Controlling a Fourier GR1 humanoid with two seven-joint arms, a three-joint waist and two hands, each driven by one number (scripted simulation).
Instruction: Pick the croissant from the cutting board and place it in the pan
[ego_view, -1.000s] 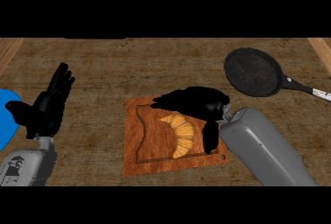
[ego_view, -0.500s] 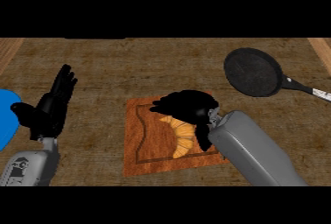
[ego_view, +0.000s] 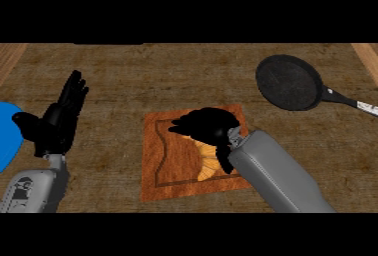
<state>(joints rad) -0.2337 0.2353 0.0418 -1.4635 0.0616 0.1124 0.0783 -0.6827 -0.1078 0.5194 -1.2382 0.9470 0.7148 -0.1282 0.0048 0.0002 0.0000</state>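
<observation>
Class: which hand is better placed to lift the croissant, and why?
The right hand: it is curled over the croissant on the cutting board, on the pan's side. The left hand rests open, far left.

Counter (ego_view: 184, 80) w/ cutting board (ego_view: 166, 165), pan (ego_view: 289, 82)

one croissant (ego_view: 209, 161); one wooden cutting board (ego_view: 168, 165); one black pan (ego_view: 289, 82) with a single handle; one blue plate (ego_view: 6, 131), cut by the left edge; two black hands, left hand (ego_view: 53, 125) and right hand (ego_view: 207, 125); two grey forearms
</observation>
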